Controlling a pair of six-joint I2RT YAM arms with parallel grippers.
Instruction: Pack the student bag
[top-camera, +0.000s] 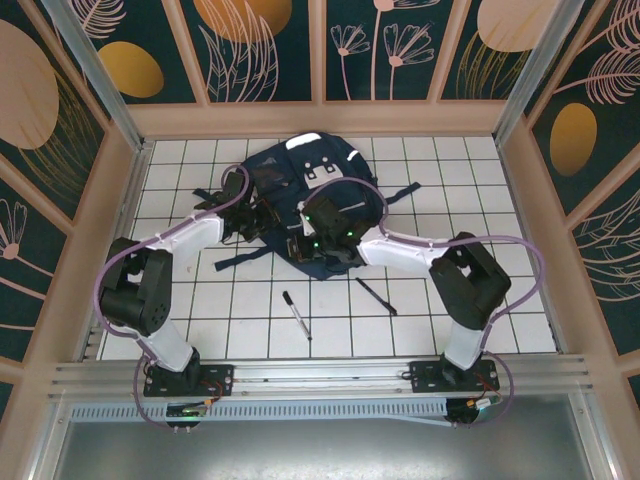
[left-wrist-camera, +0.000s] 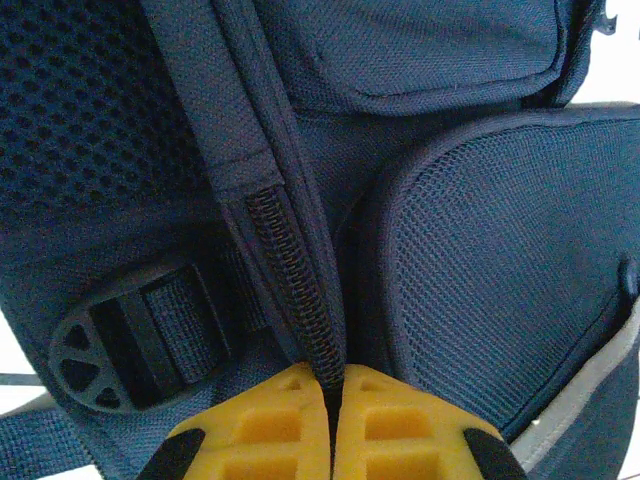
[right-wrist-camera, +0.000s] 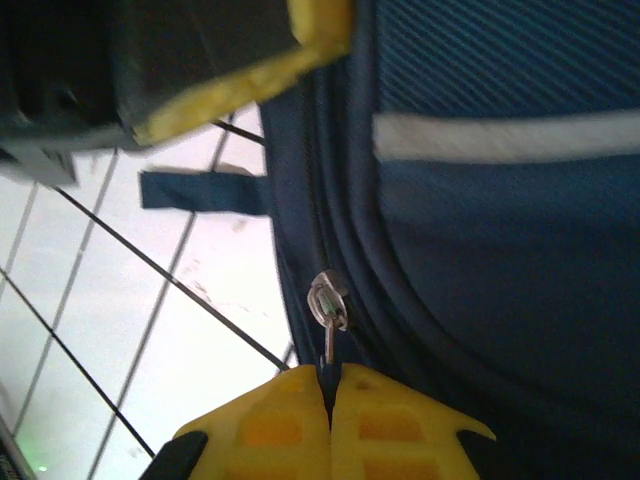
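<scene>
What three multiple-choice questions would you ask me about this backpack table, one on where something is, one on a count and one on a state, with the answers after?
1. Where does the left pen lie relative to the student bag?
A. On top of it.
B. On the table tiles, between it and the arm bases.
C. Beyond it, by the far wall.

2. How many pens lie on the table?
A. One.
B. Four.
C. Two.

3. What is the right gripper doing?
A. It is shut on the bag's metal zipper pull.
B. It is wide open over bare tiles.
C. It is holding a pen.

Answers:
1 B: the top view shows it on white tiles on the near side of the bag.
2 C: there is the left pen and the right pen.
3 A: the right wrist view shows the yellow fingertips closed on the pull.
</scene>
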